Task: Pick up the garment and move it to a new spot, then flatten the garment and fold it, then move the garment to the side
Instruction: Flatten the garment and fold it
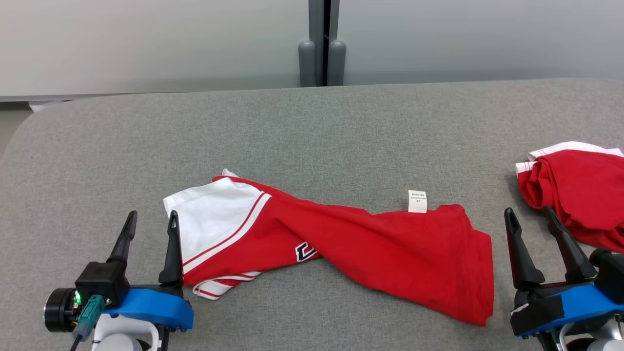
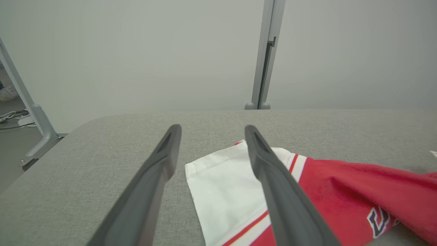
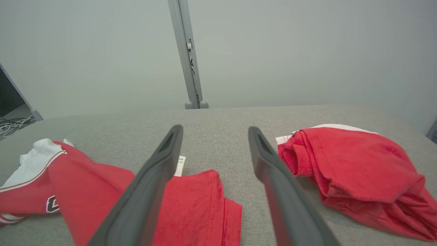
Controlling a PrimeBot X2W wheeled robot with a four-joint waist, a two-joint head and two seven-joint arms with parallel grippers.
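Desk (image 1: 312,126): grey, cloth-covered, spanning the head view, with a pale partition behind.

Garment (image 1: 370,243): a red shirt with a white sleeve (image 1: 214,214). It lies on the near middle of the desk, stretched left to right and twisted once about its middle. The sleeve end is at the left and the hem (image 1: 480,273) at the right.

Heap (image 1: 580,195): a 2nd red garment, bunched at the far right of the desk and apart from the 1st (by the look of it, not the piece in hand).

Left hand (image 1: 152,215): its 2 fingers are spread wide and hold nothing. It sits well above the desk, with its right finger just beside the sleeve's edge; that finger does not touch the cloth.

Right hand (image 1: 529,210): likewise wide open and empty, between the hem and the heap.

Label (image 1: 417,201): small and white, turned up at the garment's far edge.

Step judged in hand: flattening. To do it well, each hand should probably take its own end, the sleeve at left and the hem corner at right, and pinch low against the desk. Both should then lift slightly and draw the ends apart, turning 1 end to undo the twist. The right hand should keep off the heap. Slack is best taken up gently, lest the cloth slip from the fingers.
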